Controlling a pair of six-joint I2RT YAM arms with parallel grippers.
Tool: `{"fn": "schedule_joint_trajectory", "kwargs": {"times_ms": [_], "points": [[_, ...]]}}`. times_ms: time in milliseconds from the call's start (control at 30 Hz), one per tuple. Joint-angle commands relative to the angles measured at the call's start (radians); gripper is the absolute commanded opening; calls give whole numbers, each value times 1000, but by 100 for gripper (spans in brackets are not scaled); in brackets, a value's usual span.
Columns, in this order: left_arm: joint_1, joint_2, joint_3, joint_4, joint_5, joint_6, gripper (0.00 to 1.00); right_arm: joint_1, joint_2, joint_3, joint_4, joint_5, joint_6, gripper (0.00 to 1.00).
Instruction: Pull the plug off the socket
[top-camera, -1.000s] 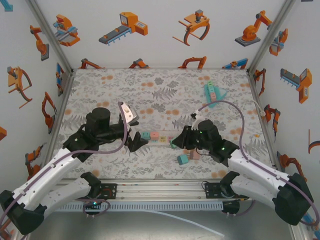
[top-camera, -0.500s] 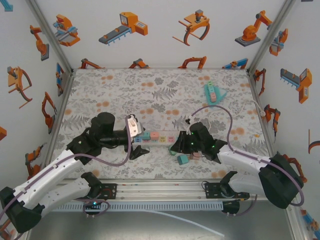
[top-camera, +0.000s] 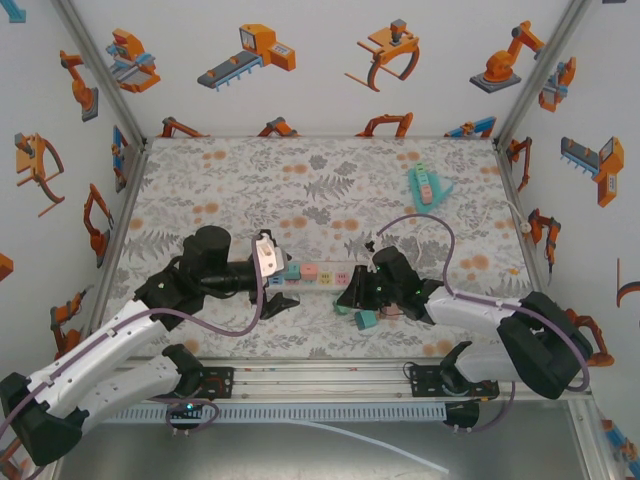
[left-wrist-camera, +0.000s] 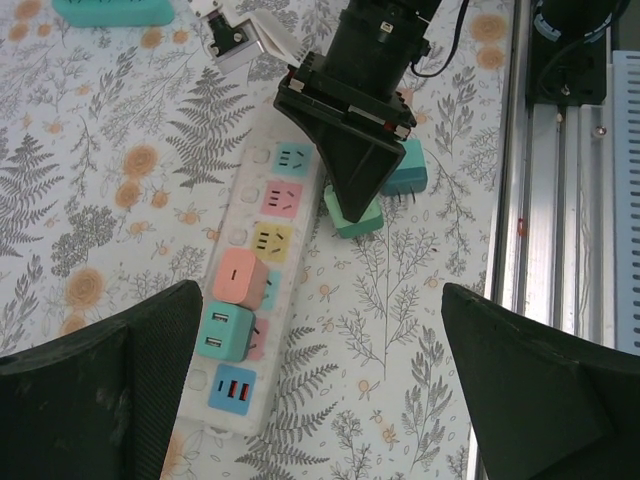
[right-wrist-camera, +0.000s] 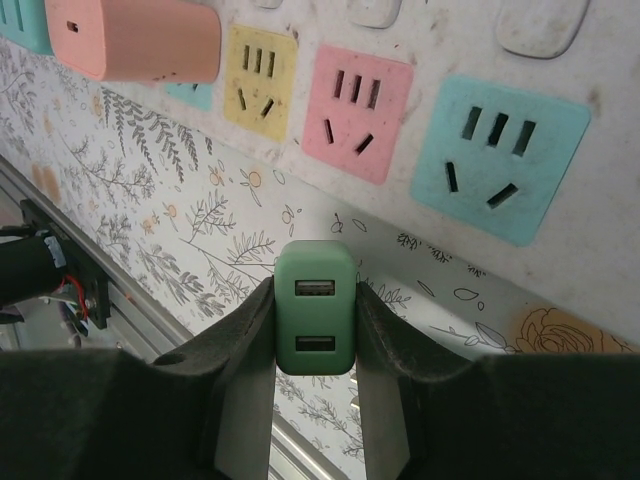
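A white power strip (top-camera: 318, 272) with pastel sockets lies mid-table. An orange plug (left-wrist-camera: 238, 277) and a teal USB plug (left-wrist-camera: 224, 331) sit in its left end. My right gripper (right-wrist-camera: 314, 330) is shut on a green USB plug (right-wrist-camera: 314, 305), which is free of the sockets and hangs just off the strip's near side, in front of the yellow and pink sockets (right-wrist-camera: 360, 110). In the left wrist view the green plug (left-wrist-camera: 356, 216) shows at the tip of the right gripper (left-wrist-camera: 352, 200). My left gripper (left-wrist-camera: 320, 400) stands wide open above the strip's left end, touching nothing.
Two loose plugs, teal (top-camera: 365, 319) and pink (top-camera: 389, 312), lie near the right gripper. A second, teal strip (top-camera: 425, 185) rests at the back right. The metal rail (left-wrist-camera: 560, 200) runs along the near table edge. Patterned walls enclose the table.
The right gripper slid left and lower along the strip's near side, still holding the green plug. The left gripper shifted slightly right over the strip's left end and stayed open.
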Motion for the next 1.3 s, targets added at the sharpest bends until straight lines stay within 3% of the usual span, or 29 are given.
{"fn": "schedule_joint_trajectory", "kwargs": {"times_ms": [0, 567, 833, 1067, 1267], "points": [[-7, -4, -17, 33, -4, 18, 97, 8, -1, -8, -9, 32, 17, 30], [-9, -3, -22, 32, -59, 0, 97, 8, -133, 24, -208, 119, -47, 43], [-10, -10, -18, 32, -157, -40, 97, 8, -319, 32, -285, 214, -146, 43], [-11, -21, -37, 78, -351, -146, 97, 8, -501, 65, -267, 281, -555, 43], [-9, -38, -75, 161, -528, -297, 97, 8, -554, 72, -137, 162, -1033, 44]]}}
